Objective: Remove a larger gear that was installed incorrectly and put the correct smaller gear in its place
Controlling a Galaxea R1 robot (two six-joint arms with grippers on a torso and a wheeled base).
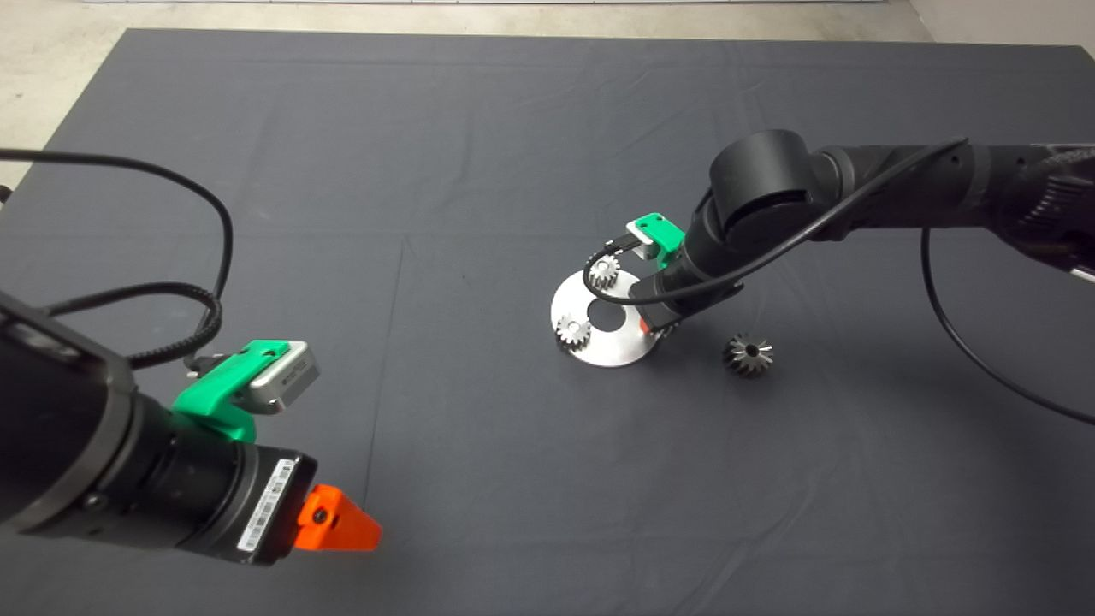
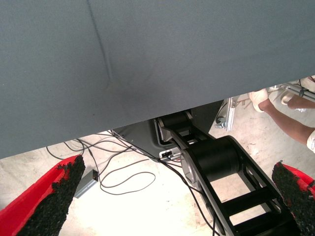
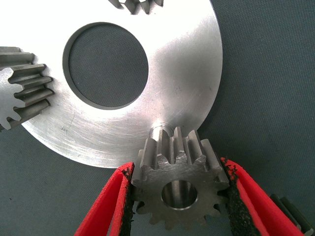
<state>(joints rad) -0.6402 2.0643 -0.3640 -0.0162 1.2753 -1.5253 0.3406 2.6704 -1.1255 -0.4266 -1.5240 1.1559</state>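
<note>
Right gripper [image 3: 179, 196] low over the near-right edge of the round steel plate [image 1: 620, 342], pinching the smaller gear [image 3: 178, 189] between both red fingers [image 3: 109, 204]; black pads pressed on the teeth at each side; gear held flat, centre hole toward the wrist camera, just at the rim of the plate and close beside a short pin [image 3: 160, 132] rising from it; cannot tell whether gear and pin touch. On the plate, large round hole in the middle [image 3: 106, 64]; two brighter small gears seated there, one at the far side [image 1: 604, 271], one at the left side [image 1: 572, 332].

Larger gear [image 1: 748, 354] lying on the dark mat [image 1: 428, 171], off the plate, to its right and apart from it; cone body with slanted teeth, centre hole upward.

Left gripper [image 1: 338, 529] parked at lower left, above bare mat, well away from the plate; fingers [image 2: 51, 196] spread wide, nothing between; beyond the mat edge in the left wrist view, floor with cables, black robot base, and a person's leg and shoe [image 2: 288, 115].
</note>
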